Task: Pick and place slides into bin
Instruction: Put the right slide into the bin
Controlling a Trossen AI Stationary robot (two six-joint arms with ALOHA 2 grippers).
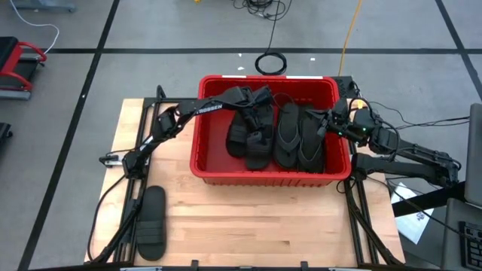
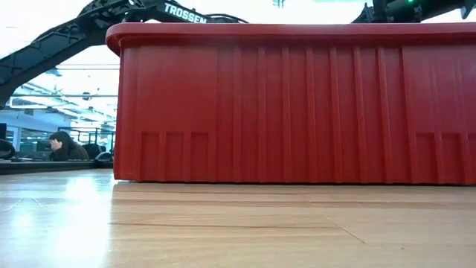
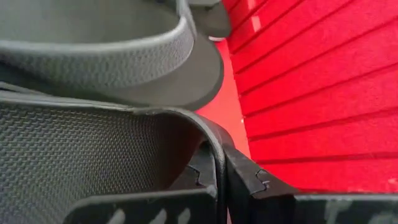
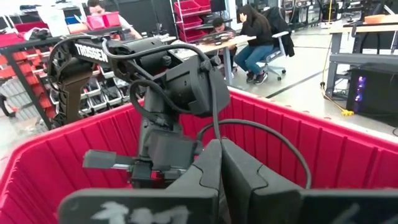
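The red bin (image 1: pixel 263 175) stands mid-table and fills the low view (image 2: pixel 297 104). Several black slides lie in it: two thong-style ones (image 1: pixel 288 135) side by side on the right, strapped ones (image 1: pixel 239 134) on the left. My left gripper (image 1: pixel 254 105) reaches in from the bin's left rim and is shut on a slide (image 3: pixel 74 155), just above another slide (image 3: pixel 124 56). My right gripper (image 4: pixel 221 168) is shut on nothing and hovers level over the bin's right side (image 1: pixel 325 123). One more slide (image 1: pixel 151 222) lies flat on the table at the near left. My left gripper pinches a thin curved edge (image 3: pixel 211 134) of the slide between its two fingers. Whether that edge belongs to the strap or the sole I cannot tell. The fingers slant down into the bin from its left side. The slide sits inside the bin, close to the red wall (image 3: pixel 311 93).
The bin's high ribbed walls (image 4: pixel 348 155) ring my left gripper. Bare wood lies in front of the bin (image 1: pixel 263 226). Cables trail beside both arms. People sit at desks in the room beyond the table (image 4: pixel 255 31).
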